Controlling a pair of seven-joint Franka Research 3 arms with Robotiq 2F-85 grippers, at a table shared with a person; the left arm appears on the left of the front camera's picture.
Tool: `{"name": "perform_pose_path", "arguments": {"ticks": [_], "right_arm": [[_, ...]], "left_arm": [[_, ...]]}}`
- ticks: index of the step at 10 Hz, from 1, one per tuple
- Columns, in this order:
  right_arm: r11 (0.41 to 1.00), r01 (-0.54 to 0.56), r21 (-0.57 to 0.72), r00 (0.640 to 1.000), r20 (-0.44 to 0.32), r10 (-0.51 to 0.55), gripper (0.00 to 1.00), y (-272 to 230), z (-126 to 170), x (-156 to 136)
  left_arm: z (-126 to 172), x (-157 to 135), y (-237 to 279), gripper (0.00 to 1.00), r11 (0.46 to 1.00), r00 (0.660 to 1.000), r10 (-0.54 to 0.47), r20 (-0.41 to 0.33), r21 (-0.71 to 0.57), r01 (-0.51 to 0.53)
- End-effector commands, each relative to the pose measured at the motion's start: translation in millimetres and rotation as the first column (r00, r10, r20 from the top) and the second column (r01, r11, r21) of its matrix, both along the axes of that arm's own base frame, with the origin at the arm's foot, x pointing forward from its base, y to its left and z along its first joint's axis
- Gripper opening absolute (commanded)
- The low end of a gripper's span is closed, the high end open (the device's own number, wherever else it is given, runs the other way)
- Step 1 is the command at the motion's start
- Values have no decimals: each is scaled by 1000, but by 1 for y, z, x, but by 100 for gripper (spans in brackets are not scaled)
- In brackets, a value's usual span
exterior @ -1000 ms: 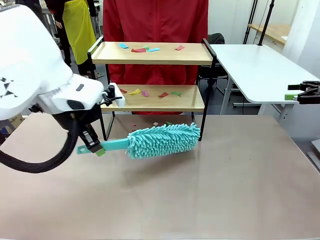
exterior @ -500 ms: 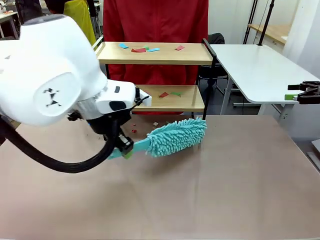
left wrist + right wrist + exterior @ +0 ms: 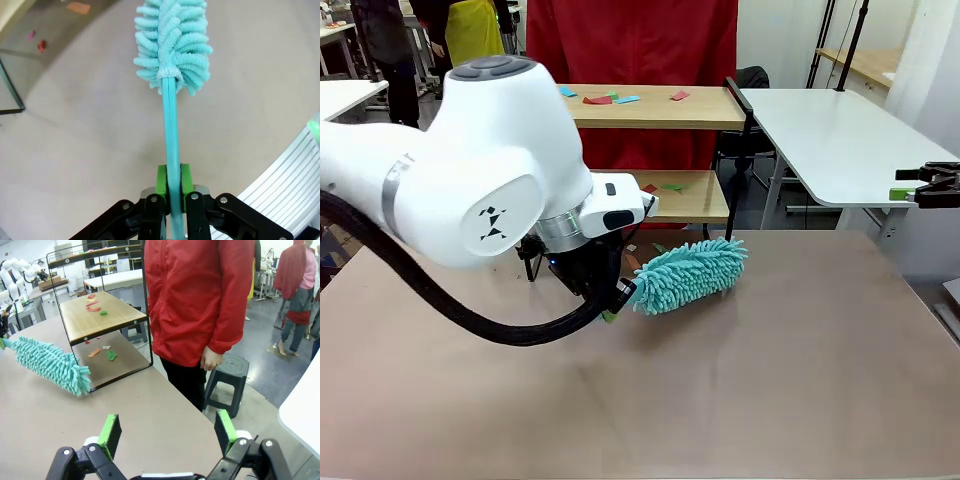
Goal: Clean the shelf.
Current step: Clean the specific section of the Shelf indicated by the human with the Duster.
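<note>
The shelf [image 3: 665, 110] stands at the far edge of the brown surface [image 3: 770, 380], its long axis running left to right and its open front facing the robot. Coloured paper scraps [image 3: 610, 98] lie on the top board, and more lie on the lower board and on the surface beneath it.

The left gripper [image 3: 171, 177] has its jaws closed tight on the thin teal handle of a fluffy teal duster [image 3: 690, 275]. The duster's long axis runs from the gripper out to the right and slightly away from the robot. Its head is low over the surface, just in front of the shelf, with its tip near the right front leg. Whether the head touches the surface cannot be told.

The right gripper [image 3: 167, 430] hangs off to the right, well apart from the shelf, its jaws spread wide and holding nothing.

A person in a red jacket [image 3: 640, 40] stands right behind the shelf. A white table [image 3: 830, 140] stands to the right, and a dark stool [image 3: 225, 377] sits on the floor near the person.
</note>
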State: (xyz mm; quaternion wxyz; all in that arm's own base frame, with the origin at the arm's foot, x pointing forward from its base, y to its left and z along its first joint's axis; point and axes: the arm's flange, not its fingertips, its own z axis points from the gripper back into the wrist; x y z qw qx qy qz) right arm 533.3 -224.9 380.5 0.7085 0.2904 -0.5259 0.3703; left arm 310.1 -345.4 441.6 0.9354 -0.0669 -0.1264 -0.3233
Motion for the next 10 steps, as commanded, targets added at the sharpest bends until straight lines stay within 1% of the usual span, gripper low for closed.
{"name": "perform_pose_path", "arguments": {"ticks": [1,2,4,6,8,10], "right_arm": [[1000,-3,3,1000,4,3,100,2,2,-1],[1000,-3,3,1000,4,3,100,2,2,-1],[1000,-3,3,1000,4,3,100,2,2,-1],[1000,-3,3,1000,4,3,100,2,2,-1],[1000,-3,3,1000,4,3,100,2,2,-1],[1000,-3,3,1000,4,3,100,2,2,-1]], "left_arm": [[15,11,-1,13,998,999,39,15,38,-40],[19,10,5,13,996,998,64,25,53,-65],[21,11,8,13,995,999,49,5,87,-50],[24,8,13,13,992,999,41,10,116,-42],[29,6,22,13,993,997,64,29,95,-67],[25,9,15,13,995,995,94,45,39,-96]]}}
